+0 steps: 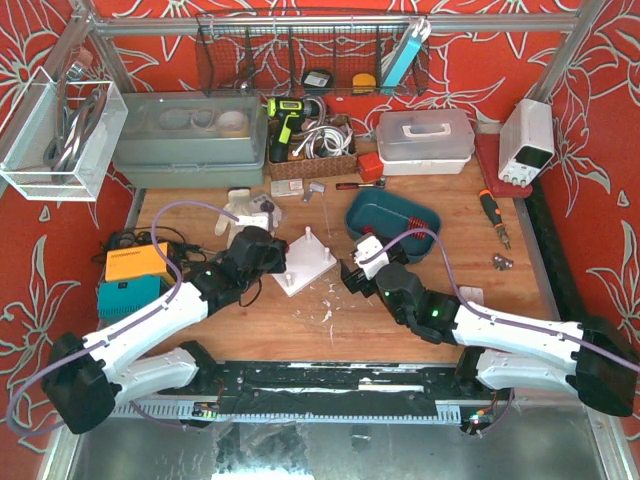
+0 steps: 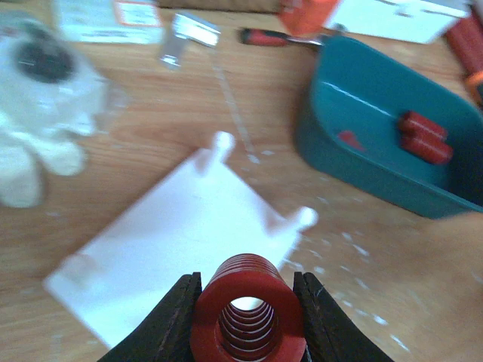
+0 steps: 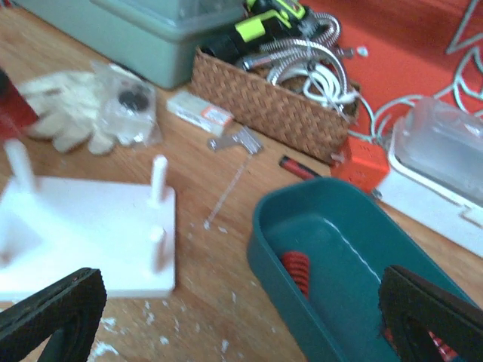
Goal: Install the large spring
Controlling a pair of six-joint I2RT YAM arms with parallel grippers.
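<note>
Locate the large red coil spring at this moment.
Left wrist view: the large red coil spring is held in the left gripper, by the near edge of the white pegged plate, with the teal bin to its right.

Workshop test bench: a wooden worktop (image 1: pixel 500 290) inside an aluminium frame (image 1: pixel 330 22), carrying a cordless drill (image 1: pixel 285 118), a screwdriver (image 1: pixel 493 215), a bench power supply (image 1: pixel 527 140) (white, right rear) and a wire tool rack (image 1: pixel 250 70).

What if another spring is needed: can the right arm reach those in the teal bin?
Probably yes: its open tool hovers beside the uncovered bin, with a red spring lying exposed inside.
</note>
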